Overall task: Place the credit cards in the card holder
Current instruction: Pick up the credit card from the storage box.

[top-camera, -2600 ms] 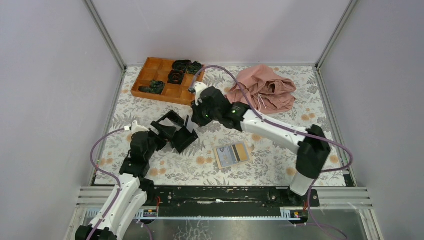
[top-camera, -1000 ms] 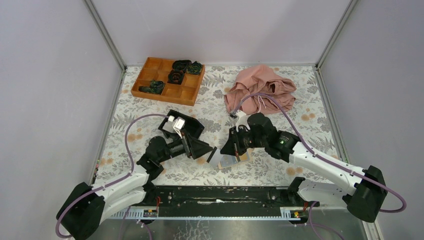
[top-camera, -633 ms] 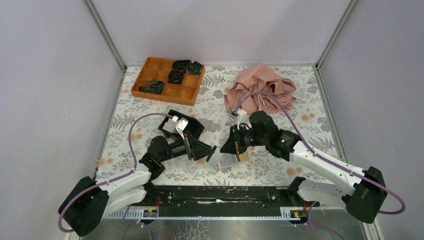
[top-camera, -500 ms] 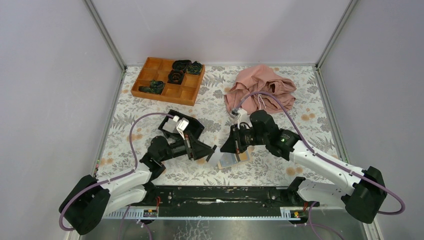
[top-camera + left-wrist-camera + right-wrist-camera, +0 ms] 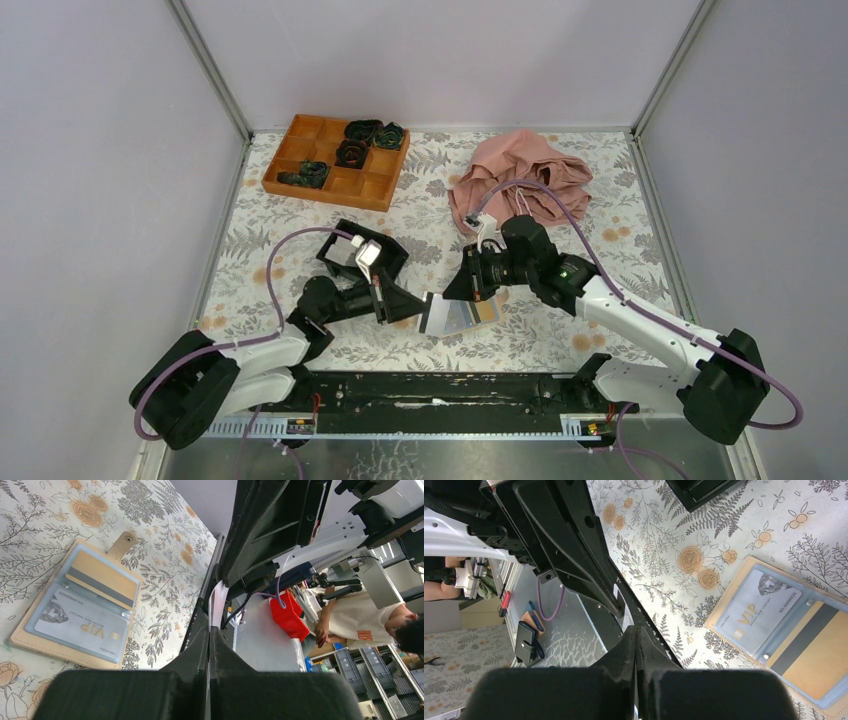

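Looks like a mid-air regrasp. A light grey plastic credit card (image 5: pixel 437 313) is pinched edge-on by both the left gripper (image 5: pixel 424 304) and the right gripper (image 5: pixel 452 292), each fully closed. It is held well above the open tan leather card holder (image 5: pixel 60 648), lower centre on the floral table (image 5: pixel 280 215). Next, one grip likely needs releasing and the card angling into a free slot.

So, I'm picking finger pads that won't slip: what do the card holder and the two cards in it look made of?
Card holder: tan, matte, leather-like; real or faux I can't tell. Its sleeves: clear glossy plastic, by the sheen. Grey card: likely plastic, printed lettering. Tan card: likely plastic, dark stripe.
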Controlling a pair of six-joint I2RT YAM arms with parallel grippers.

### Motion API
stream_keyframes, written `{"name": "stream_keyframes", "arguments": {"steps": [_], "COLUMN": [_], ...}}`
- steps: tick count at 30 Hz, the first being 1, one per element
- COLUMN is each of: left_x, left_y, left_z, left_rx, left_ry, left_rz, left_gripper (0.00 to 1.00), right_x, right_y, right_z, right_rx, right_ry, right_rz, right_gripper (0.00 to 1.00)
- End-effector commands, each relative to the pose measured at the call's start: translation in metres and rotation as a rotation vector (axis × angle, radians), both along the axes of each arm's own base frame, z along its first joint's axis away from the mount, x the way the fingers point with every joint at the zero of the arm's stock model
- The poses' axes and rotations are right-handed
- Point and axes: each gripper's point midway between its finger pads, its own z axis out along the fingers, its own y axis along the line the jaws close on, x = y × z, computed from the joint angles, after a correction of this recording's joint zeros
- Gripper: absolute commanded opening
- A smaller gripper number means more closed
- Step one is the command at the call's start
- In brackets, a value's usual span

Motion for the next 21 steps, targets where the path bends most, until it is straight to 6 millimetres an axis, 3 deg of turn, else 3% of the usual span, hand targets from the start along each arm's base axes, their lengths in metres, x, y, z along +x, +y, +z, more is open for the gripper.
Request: {"name": "stream_keyframes", "arguments": {"steps": [1,9,14,21], "left_x": [0.000,0.012,0.024,0.032], "left_y": [0.001,0.007,0.015,0.019], "left_z": [0.011,-0.013,-0.025,-0.042], "left_rx": [-0.063,-0.039,-0.013,0.054], "left_ry": [-0.030,0.053,0.095,0.124], "left_rz": [0.020,0.158,0.270,0.369], "left_gripper": [0.00,0.00,0.00,0.00], "right_x": [0.004,0.010,0.016,0.032], "right_y": [0.007,0.006,0.002,-0.010], "right_z": [0.017,0.013,0.013,0.010], "right_rx": [0.064,0.061,0.056,0.020], "right_ry": [-0.026,-0.020,-0.031,-0.075], "right_rz": [0.012,-0.017,-0.052,-0.165], "right_gripper": [0.00,0.18,0.44,0.50]}}
